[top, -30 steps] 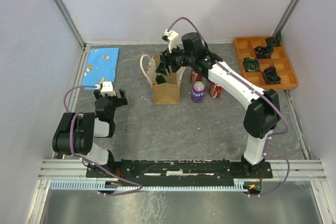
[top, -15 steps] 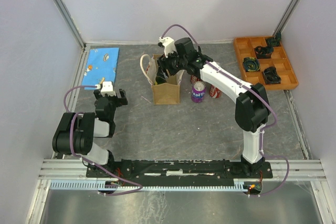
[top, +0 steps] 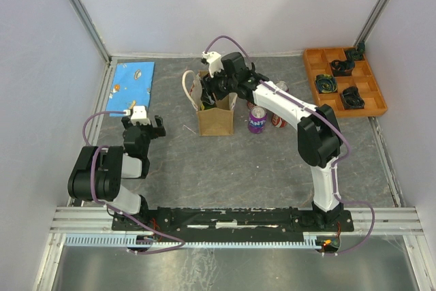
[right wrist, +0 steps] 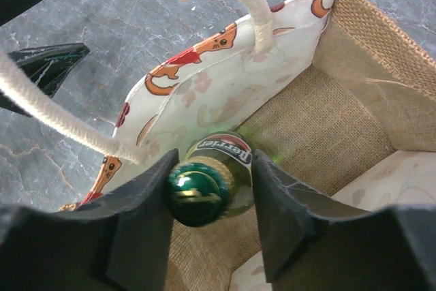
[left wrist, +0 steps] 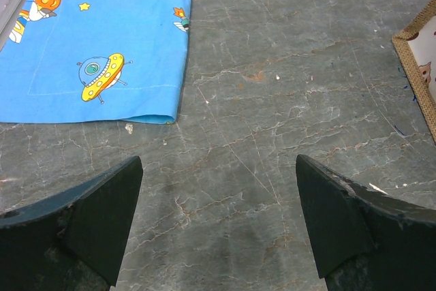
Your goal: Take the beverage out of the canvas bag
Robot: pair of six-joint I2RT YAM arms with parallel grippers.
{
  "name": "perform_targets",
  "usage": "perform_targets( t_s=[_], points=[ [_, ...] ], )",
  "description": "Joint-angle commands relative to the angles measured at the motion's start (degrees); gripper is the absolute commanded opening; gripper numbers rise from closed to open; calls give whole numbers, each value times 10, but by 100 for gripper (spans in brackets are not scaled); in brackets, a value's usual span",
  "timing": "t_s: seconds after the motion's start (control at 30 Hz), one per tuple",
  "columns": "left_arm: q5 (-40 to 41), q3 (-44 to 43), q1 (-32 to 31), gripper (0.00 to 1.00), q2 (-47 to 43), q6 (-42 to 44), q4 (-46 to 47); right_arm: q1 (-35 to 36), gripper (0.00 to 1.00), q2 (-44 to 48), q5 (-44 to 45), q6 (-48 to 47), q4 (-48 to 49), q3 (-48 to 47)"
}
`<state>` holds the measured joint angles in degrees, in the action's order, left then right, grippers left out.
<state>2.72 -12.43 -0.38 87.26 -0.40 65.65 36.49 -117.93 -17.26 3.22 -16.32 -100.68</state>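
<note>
The bag [top: 215,119] is boxy, coarse tan burlap with white rope handles [right wrist: 248,1] and a glossy pale lining printed in orange and red; it stands upright mid-table; a green glass bottle [right wrist: 199,197] stands inside it; the right gripper [right wrist: 212,161] closes around the bottle's neck, not yet gripping it, with blunt black fingers; the left gripper [left wrist: 218,165] gapes wide, holding nothing, above the grey veined table [left wrist: 286,66] near a blue cartoon cloth [left wrist: 102,39]; pale walls [top: 204,5] enclose it.

Tan boxy canvas bag [right wrist: 354,100]: coarse matt weave; pale printed lining [right wrist: 225,93] smooth; white rope handles [right wrist: 48,110] twisted. Dark green glass bottle [right wrist: 204,192]: glossy. Grey tabletop [left wrist: 272,66]: matt, stone-veined
</note>
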Motion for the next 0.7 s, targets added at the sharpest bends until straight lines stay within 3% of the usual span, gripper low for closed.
perform_targets(
  t_s=[0.0,0.07,0.1,0.67],
  points=[
    [1,-13,0,99,-1,-5,15,0,39,-18,25,5,25,-40],
    [0,-13,0,99,-1,-5,16,0,4,-21,33,6,22,-44],
    [1,-13,0,99,-2,-5,16,0,0,-21,37,6,21,-46],
    [0,-13,0,99,-1,-5,16,-1,0,50,69,-30,40,-204]
  ],
)
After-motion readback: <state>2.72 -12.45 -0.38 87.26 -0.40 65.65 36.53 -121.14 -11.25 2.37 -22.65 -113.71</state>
